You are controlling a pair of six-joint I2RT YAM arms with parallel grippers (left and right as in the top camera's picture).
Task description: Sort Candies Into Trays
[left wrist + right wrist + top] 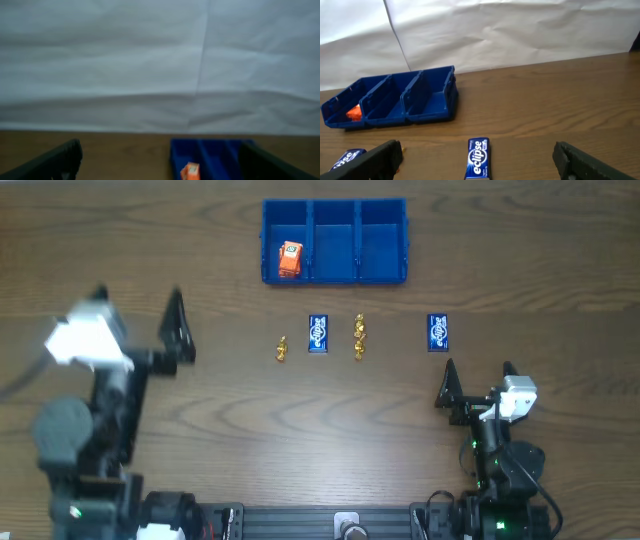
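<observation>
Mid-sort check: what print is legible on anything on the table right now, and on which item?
"eclipse": on the blue pack in the right wrist view; its smaller print is too small.
Other blue pack: "eclipse" too, legible in the top view.
Orange candy in the tray: marks too blurred.

There is one blue tray [335,278], divided into three compartments, and a single orange candy [290,260] lies in it. On the desk [560,300] lie two flat blue packs [318,333] of the same kind, and small gold candies [282,348] that appear to number three: one alone and two close together in a pair.
</observation>
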